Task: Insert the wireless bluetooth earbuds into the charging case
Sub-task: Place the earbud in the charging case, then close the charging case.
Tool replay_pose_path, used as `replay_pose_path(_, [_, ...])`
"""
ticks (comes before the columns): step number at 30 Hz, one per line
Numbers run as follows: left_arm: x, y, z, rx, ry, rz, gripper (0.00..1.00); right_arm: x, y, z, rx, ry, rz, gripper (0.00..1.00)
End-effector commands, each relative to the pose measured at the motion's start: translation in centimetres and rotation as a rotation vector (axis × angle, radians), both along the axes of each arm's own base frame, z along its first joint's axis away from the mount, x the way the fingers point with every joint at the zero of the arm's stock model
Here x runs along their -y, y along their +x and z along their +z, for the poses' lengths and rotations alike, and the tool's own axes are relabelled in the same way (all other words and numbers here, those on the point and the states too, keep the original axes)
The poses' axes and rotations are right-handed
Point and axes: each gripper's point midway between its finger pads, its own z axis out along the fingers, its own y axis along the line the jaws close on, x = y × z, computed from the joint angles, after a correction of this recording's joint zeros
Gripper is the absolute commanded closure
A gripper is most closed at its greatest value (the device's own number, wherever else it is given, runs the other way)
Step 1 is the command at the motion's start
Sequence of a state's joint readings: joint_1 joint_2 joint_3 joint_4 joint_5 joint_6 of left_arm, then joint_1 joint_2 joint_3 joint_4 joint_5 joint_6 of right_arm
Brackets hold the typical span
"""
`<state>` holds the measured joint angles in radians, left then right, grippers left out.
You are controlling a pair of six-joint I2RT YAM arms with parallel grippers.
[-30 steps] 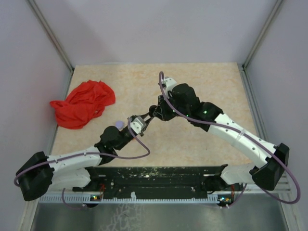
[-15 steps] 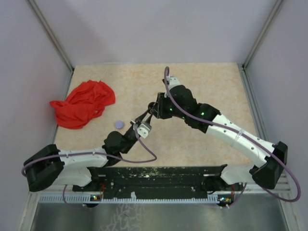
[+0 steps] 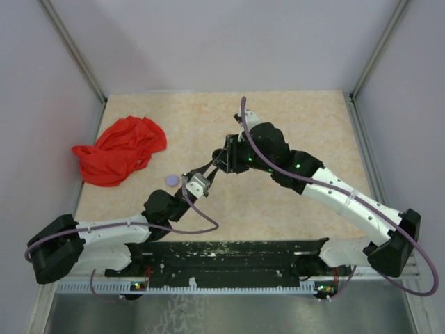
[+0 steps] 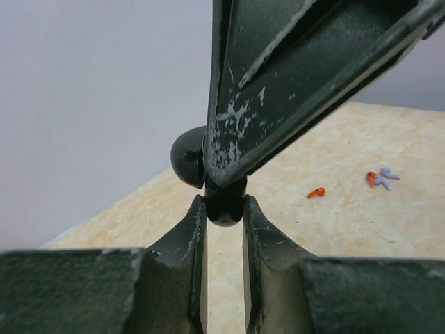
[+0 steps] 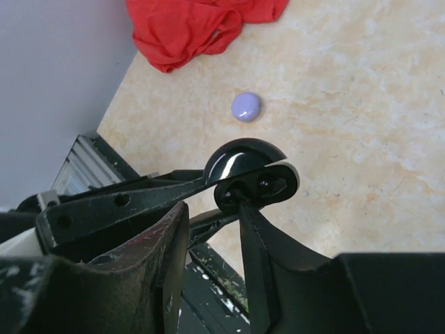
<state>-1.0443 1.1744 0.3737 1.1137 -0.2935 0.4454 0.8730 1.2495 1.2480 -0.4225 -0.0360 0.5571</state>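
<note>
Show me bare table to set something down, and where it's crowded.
Bare: the far table strip from red cloth to right rail, and the near patch between left arm and right arm. Crowded: mid-table, where the left gripper holds the charging case at the right gripper, lavender disc beside; tiny earbuds lie beyond.

A crumpled red cloth (image 3: 119,150) lies at the left of the top view on a beige speckled table (image 3: 299,118). A small lavender disc (image 3: 171,180) sits lower right of the cloth, apart from it. Pale walls (image 3: 222,42) enclose the table.
</note>
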Motion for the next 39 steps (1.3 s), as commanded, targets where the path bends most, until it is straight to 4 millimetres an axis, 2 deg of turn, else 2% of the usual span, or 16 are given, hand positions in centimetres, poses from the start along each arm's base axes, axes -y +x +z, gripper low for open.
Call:
replay_pose_path(1, [1.3, -2.1, -1.2, -0.11, -0.041, -0.21, 1.0, 0.3, -0.7, 4.9, 0.156, 0.089, 0.129, 0.64])
replay_pose_path(8, [0.0, -2.1, -2.3, -0.232, -0.07, -0.317, 1.0, 2.0, -1.2, 5.3, 0.257, 0.032, 0.232, 0.61])
replay_pose_path(11, [-0.5, -2.5, -2.1, -0.246, -0.092, -0.349, 1.0, 2.6, -1.2, 5.2, 0.285, -0.002, 0.253, 0.6])
replay_pose_path(14, [-0.7, -3.2, -1.8, -0.26, -0.113, -0.416, 1.0, 3.1, -1.2, 4.3, 0.297, -0.025, 0.322, 0.58])
replay_pose_path(19, [-0.7, -4.4, -1.9, -0.298, -0.118, -0.523, 1.0, 3.4, -1.0, 2.8, 0.277, -0.034, 0.416, 0.5])
replay_pose_path(25, [-0.4, -5.5, -2.0, -0.34, -0.11, -0.633, 1.0, 1.9, -1.6, 1.9, 0.239, -0.007, 0.542, 0.35])
replay_pose_path(28, [-0.1, -6.1, -1.8, -0.331, -0.106, -0.686, 1.0, 1.2, -1.5, 1.1, 0.211, -0.004, 0.58, 0.31])
replay_pose_path(35, [0.3, -6.5, -1.4, -0.313, -0.089, -0.735, 1.0, 0.3, -2.5, -0.3, 0.138, 0.022, 0.693, 0.3])
replay_pose_path(39, [0.2, -6.4, -1.3, -0.31, -0.091, -0.728, 1.0, 0.0, -4.0, -0.9, 0.091, 0.062, 0.784, 0.33])
